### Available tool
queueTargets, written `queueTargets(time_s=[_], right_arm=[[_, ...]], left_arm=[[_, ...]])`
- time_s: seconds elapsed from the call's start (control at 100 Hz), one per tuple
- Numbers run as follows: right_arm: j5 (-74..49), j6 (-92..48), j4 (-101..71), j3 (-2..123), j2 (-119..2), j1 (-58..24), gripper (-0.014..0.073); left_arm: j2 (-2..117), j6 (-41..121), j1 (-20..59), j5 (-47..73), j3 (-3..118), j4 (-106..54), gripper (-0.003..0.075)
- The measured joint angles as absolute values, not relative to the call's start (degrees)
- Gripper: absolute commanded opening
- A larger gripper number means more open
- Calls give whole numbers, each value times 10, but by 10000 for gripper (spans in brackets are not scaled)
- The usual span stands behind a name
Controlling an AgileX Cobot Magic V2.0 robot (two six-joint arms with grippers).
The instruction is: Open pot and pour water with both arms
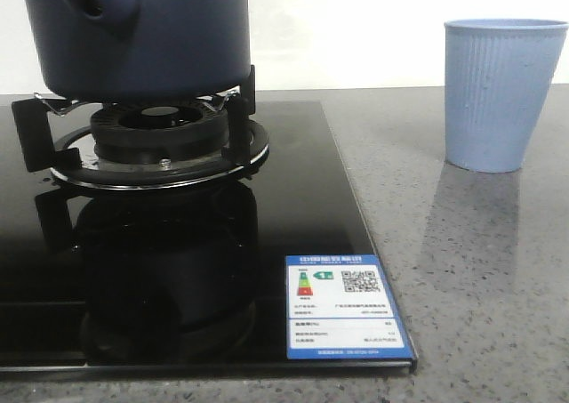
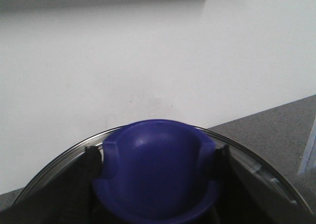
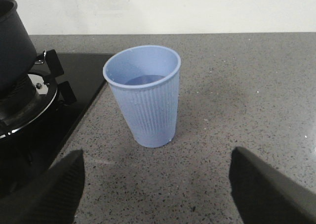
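Note:
The dark navy pot (image 1: pixel 133 34) stands on the gas burner (image 1: pixel 160 141) at the far left, its stubby side tube (image 1: pixel 105 7) facing me; its top is cut off. It also shows in the right wrist view (image 3: pixel 12 41). My left gripper (image 2: pixel 155 172) is shut on the blue knob (image 2: pixel 155 159) of a glass lid (image 2: pixel 261 159), held in front of the white wall. My right gripper (image 3: pixel 158 194) is open and empty, low over the counter, with the light blue ribbed cup (image 3: pixel 145 98) a little ahead between the finger lines. The cup stands at the right (image 1: pixel 502 92). Neither gripper shows in the front view.
A black glass hob (image 1: pixel 178 278) with a blue and white label (image 1: pixel 342 305) covers the left of the grey speckled counter (image 1: pixel 480 287). Black pan supports (image 1: pixel 31 136) stick out around the burner. A white wall runs behind.

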State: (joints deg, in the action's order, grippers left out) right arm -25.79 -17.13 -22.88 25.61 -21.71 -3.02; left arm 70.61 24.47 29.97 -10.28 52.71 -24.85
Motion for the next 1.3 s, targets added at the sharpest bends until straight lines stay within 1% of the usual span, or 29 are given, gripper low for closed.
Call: queueTargets(time_s=[0.19, 0.35, 0.62, 0.82, 1.08, 1.3], right_arm=[[-241, -171, -229, 256, -245, -40, 545], [-201, -171, -229, 254, -282, -71, 545], [-54, -171, -231, 200, -355, -139, 545], [65, -171, -236, 182, -447, -198, 545], [229, -171, -240, 182, -605, -211, 547], [275, -141, -207, 193, -679, -211, 548]], left_arm=[[679, 245, 297, -103, 527, -248, 351], [656, 245, 263, -98, 527, -248, 351], [620, 245, 187, -64, 527, -248, 351], [601, 245, 151, -54, 527, -248, 351], [596, 245, 141, -51, 527, -248, 351], [596, 245, 141, -51, 527, -248, 351]])
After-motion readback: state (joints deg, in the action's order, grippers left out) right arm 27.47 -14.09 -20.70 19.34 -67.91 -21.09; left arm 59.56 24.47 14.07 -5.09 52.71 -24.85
